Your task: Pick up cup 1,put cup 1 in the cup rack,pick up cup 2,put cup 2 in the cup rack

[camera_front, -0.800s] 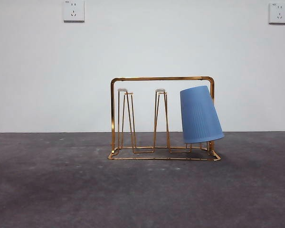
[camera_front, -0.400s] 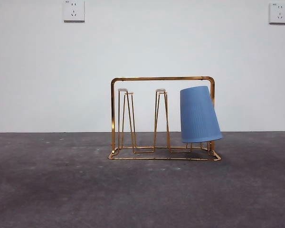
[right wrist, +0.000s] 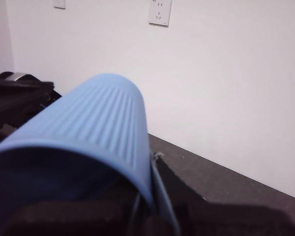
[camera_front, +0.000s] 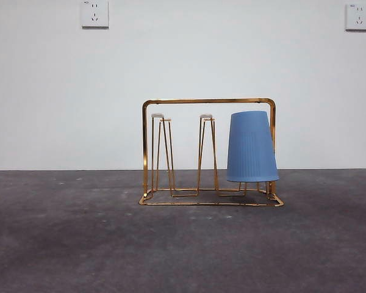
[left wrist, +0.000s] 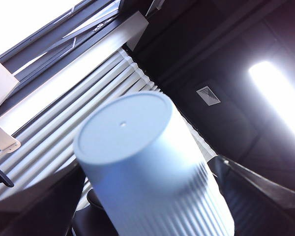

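Observation:
The gold wire cup rack (camera_front: 207, 101) stands mid-table in the front view. A blue ribbed cup (camera_front: 252, 147) hangs upside down and upright on its right prong; the other two prongs are bare. No arm shows in the front view. In the left wrist view my left gripper (left wrist: 152, 201) is open around a pale blue ribbed cup (left wrist: 137, 157), its flat base pointing away toward the ceiling. In the right wrist view my right gripper (right wrist: 88, 196) is shut on a blue ribbed cup (right wrist: 103, 118) lying with its mouth toward the camera.
A dark grey tabletop (camera_front: 79, 244) stretches around the rack, with a white wall and two sockets (camera_front: 94, 13) behind. The right wrist view shows the wall, a socket (right wrist: 160, 12) and the table's edge (right wrist: 226, 182).
The blue cup on the rack's right prong has swung from a tilt, its rim out to the right, to hanging straight. The rack has not moved.

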Robot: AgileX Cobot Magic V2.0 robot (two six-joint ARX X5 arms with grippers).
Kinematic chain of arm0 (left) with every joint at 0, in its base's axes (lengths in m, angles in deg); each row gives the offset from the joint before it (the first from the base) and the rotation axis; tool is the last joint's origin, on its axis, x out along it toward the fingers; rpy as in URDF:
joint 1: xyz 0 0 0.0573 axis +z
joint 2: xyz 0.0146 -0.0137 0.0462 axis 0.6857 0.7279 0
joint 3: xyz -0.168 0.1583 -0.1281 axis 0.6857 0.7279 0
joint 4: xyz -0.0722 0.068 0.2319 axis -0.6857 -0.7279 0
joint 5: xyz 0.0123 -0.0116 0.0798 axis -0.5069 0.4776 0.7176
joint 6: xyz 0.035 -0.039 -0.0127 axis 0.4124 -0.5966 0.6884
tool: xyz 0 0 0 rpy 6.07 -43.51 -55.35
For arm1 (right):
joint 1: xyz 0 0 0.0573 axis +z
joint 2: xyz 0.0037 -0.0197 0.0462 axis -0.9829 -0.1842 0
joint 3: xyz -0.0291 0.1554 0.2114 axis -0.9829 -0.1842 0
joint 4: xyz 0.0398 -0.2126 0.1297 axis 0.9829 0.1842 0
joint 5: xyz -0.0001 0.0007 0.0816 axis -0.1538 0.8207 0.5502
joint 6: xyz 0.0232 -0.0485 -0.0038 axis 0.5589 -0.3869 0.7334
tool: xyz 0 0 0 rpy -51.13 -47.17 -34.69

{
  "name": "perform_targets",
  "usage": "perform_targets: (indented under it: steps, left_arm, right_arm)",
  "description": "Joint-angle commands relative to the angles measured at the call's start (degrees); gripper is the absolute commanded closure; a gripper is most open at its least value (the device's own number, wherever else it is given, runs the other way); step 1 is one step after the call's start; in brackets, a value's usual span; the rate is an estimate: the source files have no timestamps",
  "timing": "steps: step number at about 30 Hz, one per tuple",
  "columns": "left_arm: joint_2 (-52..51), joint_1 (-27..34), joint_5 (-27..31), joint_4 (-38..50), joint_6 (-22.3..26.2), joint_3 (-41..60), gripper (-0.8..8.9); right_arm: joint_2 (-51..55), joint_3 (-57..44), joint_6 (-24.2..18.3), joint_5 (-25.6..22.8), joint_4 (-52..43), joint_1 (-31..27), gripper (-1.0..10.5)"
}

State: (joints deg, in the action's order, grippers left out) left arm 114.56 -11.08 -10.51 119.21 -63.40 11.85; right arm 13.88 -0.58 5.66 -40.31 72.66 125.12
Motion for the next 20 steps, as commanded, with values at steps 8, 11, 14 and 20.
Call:
perform_targets:
  steps: [8, 11, 14, 20]
  left_arm:
    - [0.1, 0.3, 0.7, 1.7, 0.1, 0.1, 3.73]
    - [0.1, 0.3, 0.9, 1.7, 0.1, 0.1, 3.74]
    - [0.1, 0.3, 1.0, 1.6, 0.1, 0.1, 3.76]
    - [0.1, 0.3, 0.8, 1.5, 0.1, 0.1, 4.23]
  right_arm:
    - [-0.7, -0.8, -0.2, 0.9, 1.9, 0.0, 9.6]
    - [-1.2, -0.8, -0.1, 1.0, 1.9, 0.0, 9.6]
    - [-2.2, -0.8, -0.1, 1.5, 2.3, 0.0, 9.6]
    - [-3.7, -0.8, -0.1, 1.9, 3.0, 0.0, 9.6]
